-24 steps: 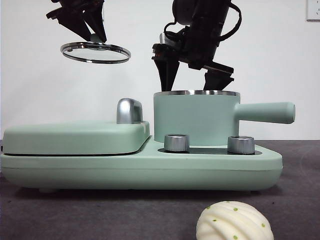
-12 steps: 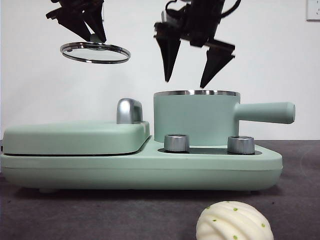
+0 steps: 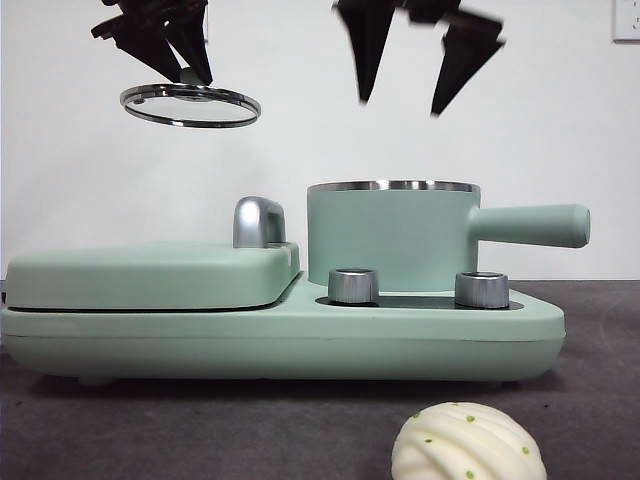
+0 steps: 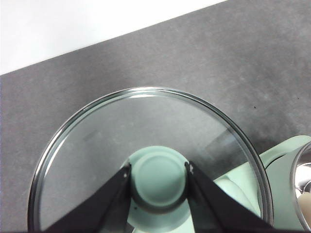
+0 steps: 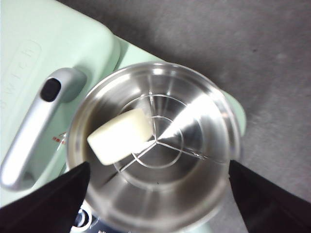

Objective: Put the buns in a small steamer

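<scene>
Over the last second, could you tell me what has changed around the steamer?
The right gripper, jaws open and empty, rose from the small steamer rim to well above it. Unchanged: the left gripper holding the glass lid aloft, the ridged bun on the table.

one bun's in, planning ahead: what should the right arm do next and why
Probably swing the right tool, open and empty above the small steamer, down toward the ridged bun on the table. The smooth bun already lies inside, and the left tool holds the lid aside.
</scene>
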Motion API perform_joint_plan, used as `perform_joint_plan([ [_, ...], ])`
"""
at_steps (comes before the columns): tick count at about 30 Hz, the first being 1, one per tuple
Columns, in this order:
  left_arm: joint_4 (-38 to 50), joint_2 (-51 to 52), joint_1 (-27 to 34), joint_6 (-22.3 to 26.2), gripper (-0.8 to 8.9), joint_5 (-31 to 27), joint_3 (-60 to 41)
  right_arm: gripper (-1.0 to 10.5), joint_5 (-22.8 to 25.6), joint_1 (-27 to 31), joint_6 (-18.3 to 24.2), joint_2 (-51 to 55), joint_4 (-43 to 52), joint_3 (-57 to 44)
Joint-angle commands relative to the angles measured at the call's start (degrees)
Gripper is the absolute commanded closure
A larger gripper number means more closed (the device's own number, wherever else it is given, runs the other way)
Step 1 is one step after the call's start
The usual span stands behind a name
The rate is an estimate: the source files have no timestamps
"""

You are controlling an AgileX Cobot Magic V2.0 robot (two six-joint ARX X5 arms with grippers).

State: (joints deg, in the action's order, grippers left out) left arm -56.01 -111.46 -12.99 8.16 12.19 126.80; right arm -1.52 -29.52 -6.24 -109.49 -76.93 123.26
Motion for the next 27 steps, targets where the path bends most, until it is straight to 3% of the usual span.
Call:
perform_joint_plan([
  [1, 1.14, -0.22, -0.11, -0.33, 6.95, 0.31, 2.25, 4.9, 0.07, -0.52, 0.37, 4.31, -4.46, -1.07],
  [9, 1.22, -0.22, -0.15, -0.81, 6.95, 0.33, 2.25, 4.9, 0.11, -5.7, -0.85, 24.65, -4.35, -21.7],
  [12, 1.36, -0.22, -0.15, -1.18, 6.95, 0.33, 2.25, 4.9, 0.13, -9.7, -2.71, 32.72, -0.13, -31.91],
  [20, 1.4, -0.22, -0.15, -1.79, 6.95, 0.33, 2.25, 4.9, 0.9, -24.28, -18.1, 47.58, 15.72, -60.15],
  [27, 1.38, -0.24, -0.48, -1.84, 6.95, 0.35, 2.25, 4.9, 3.41, -34.21, -24.65, 46.12, 32.39, -75.91],
])
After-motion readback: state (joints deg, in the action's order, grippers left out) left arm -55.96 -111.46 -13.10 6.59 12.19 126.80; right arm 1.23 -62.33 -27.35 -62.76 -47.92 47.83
